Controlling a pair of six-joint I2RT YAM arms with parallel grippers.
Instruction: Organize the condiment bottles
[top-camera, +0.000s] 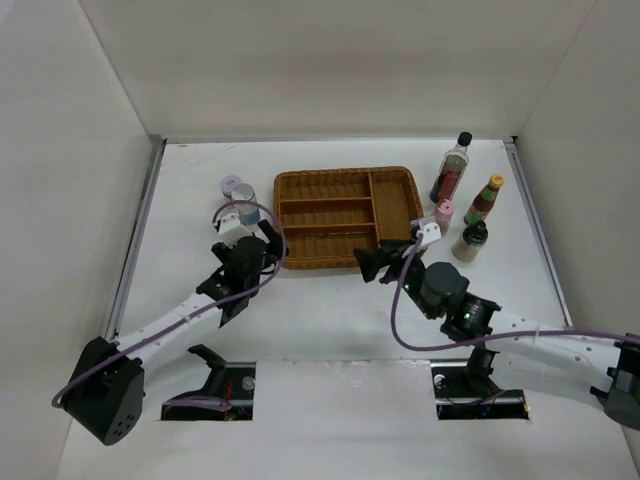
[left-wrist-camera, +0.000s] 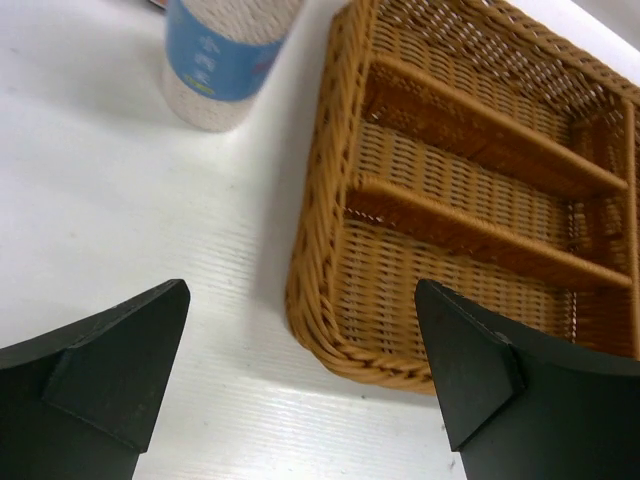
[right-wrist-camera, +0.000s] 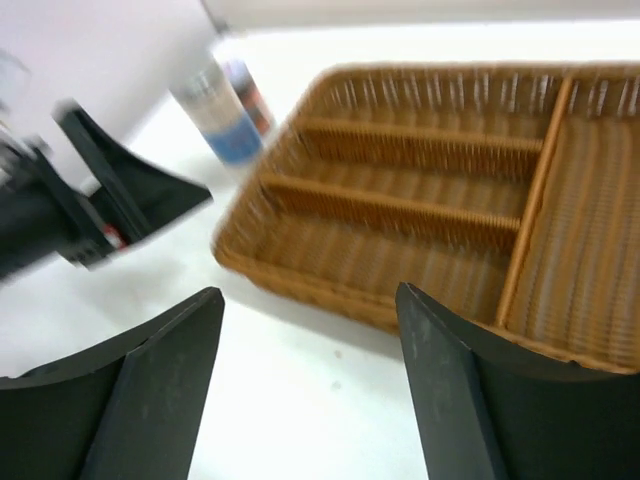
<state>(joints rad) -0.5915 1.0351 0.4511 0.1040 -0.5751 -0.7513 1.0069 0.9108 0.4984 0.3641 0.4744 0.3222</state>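
Observation:
Four bottles stand right of the wicker tray (top-camera: 392, 180): a tall clear black-capped bottle (top-camera: 452, 167), a red yellow-capped bottle (top-camera: 485, 199), a pink-capped shaker (top-camera: 444, 214) and a dark-capped shaker (top-camera: 470, 241). Left of the tray stand the silver-lidded blue-labelled jar (top-camera: 244, 201) and the white-lidded jar (top-camera: 231, 185). My left gripper (top-camera: 268, 246) is open and empty at the tray's near left corner; the blue-labelled jar (left-wrist-camera: 225, 60) is ahead of it. My right gripper (top-camera: 371, 263) is open and empty just in front of the tray's near edge.
The tray (left-wrist-camera: 470, 200) has three long slots and one side compartment, all empty. White walls enclose the table on three sides. In the right wrist view the tray (right-wrist-camera: 420, 200), the blue-labelled jar (right-wrist-camera: 215, 115) and the left gripper (right-wrist-camera: 110, 200) show, blurred.

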